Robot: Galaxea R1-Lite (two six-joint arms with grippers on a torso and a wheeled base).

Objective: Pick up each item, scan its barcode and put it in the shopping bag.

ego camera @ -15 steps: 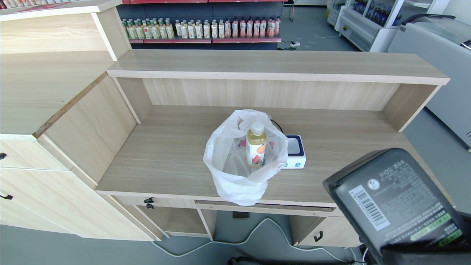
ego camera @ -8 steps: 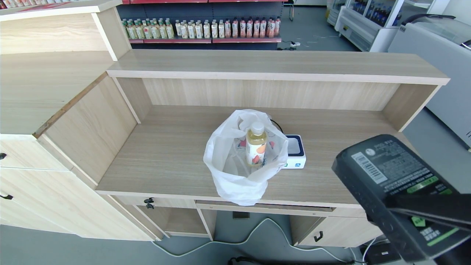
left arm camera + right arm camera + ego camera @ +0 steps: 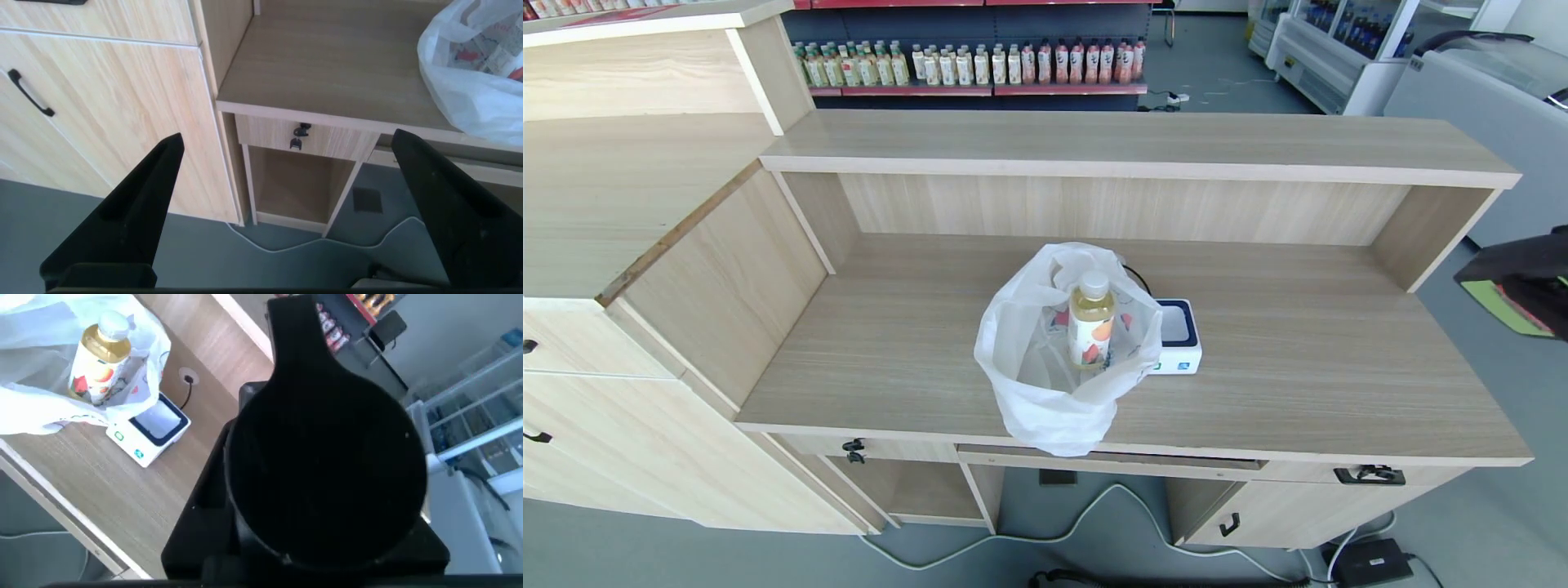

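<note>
Left hand (image 3: 288, 137) is spread wide open, hanging low in front of the left end of the light wooden desk (image 3: 1298, 351). Right hand (image 3: 315, 539) is pinching a black plastic bottle with a green patch (image 3: 1512, 273), up in the air off the desk's right end. The white plastic shopping bag (image 3: 1029, 384) stands mid-desk with a clear bottle of yellow drink (image 3: 1091, 322) upright inside. A small white box scanner with a dark blue top (image 3: 1180, 339) sits just beside the bag on its right.
</note>
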